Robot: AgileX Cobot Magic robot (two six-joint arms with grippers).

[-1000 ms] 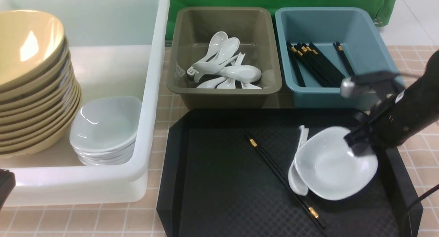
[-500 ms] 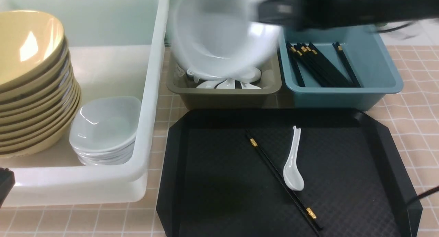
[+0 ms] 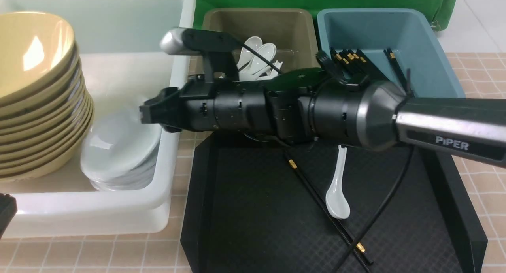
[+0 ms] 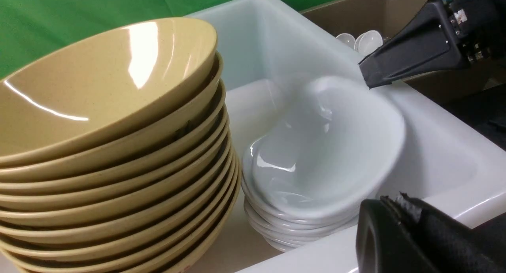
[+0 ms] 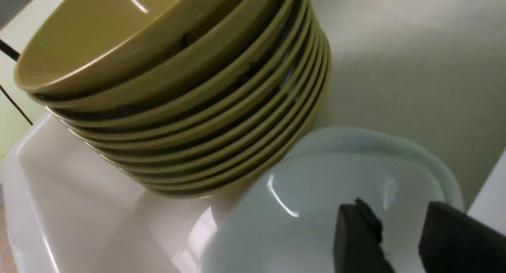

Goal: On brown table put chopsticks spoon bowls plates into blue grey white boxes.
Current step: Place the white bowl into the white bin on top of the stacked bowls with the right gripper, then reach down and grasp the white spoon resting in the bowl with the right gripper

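Sitting far left: the left gripper [image 4: 399,209] is held well above the table beside the white box [image 3: 174,162], its fingers closed together and holding nothing.
Tan bowls [image 3: 35,107]: a tall nested stack in the left half of the white box, leaning slightly.
White bowl stack [image 3: 118,154]: in the same box, just right of the tan bowls and touching them low down.
Top white bowl [image 4: 328,146]: tilted on that stack, its outline blurred.
Right gripper [image 3: 147,112]: held level over the white box's right wall, pointing left; jaws parted with a clear gap and nothing clamped between them. One fingertip is at the top white bowl's rim; whether it touches cannot be told.
Right arm [image 3: 316,107]: stretched nearly horizontal from the right edge, crossing above the tray's far edge and in front of the two smaller boxes.
Grey box [image 3: 257,24]: white spoons [image 3: 257,51] piled inside, partly hidden by the arm.
Black tray [image 3: 245,225]: on the brown table [image 3: 486,178], carrying a loose pair of chopsticks [image 3: 312,190] laid diagonally and a single spoon [image 3: 338,194] touching them.
Blue box [image 3: 395,24]: rightmost, with black chopsticks [image 3: 355,57] inside.
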